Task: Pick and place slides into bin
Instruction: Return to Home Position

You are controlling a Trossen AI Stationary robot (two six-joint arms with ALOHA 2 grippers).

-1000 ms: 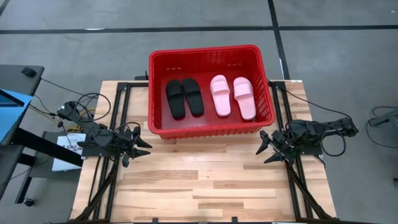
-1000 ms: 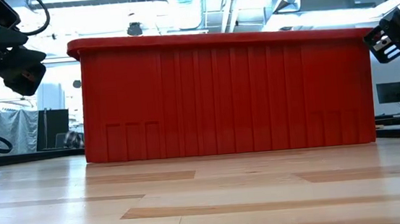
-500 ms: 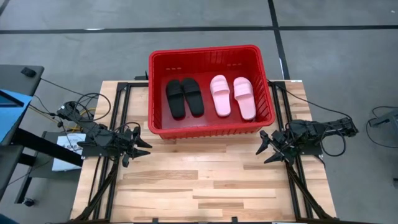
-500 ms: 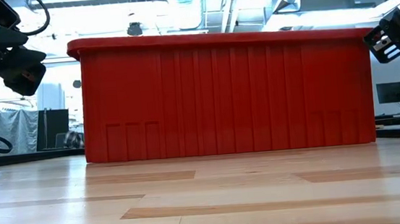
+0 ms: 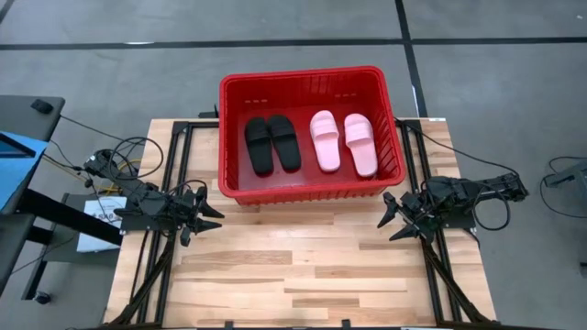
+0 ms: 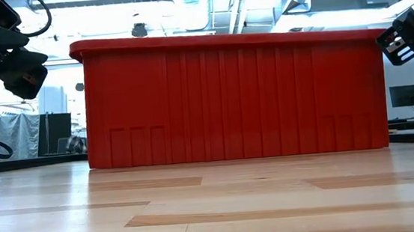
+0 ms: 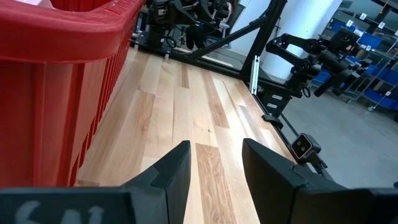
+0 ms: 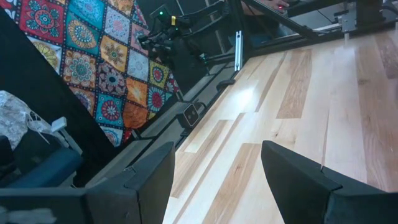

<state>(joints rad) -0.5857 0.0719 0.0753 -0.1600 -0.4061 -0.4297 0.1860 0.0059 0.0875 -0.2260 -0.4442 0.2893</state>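
The red bin [image 5: 312, 82] stands at the table's far middle; its near wall fills the low view [image 6: 228, 99]. Inside it, flat on the base, lie two black slides [image 5: 272, 144] on the left and two pale pink slides [image 5: 344, 142] on the right. My left gripper [image 5: 215, 218] is open and empty over the table's left side, near the bin's near left corner [image 7: 74, 37]. My right gripper [image 5: 387, 218] is open and empty over the table's right side, near the bin's near right corner.
Bare wooden tabletop [image 5: 303, 266] lies in front of the bin. Black frame rails [image 5: 174, 165] run along both table sides. A patterned cloth [image 8: 99, 68] hangs beyond the table in the right wrist view. Cables [image 5: 110, 160] lie at the left.
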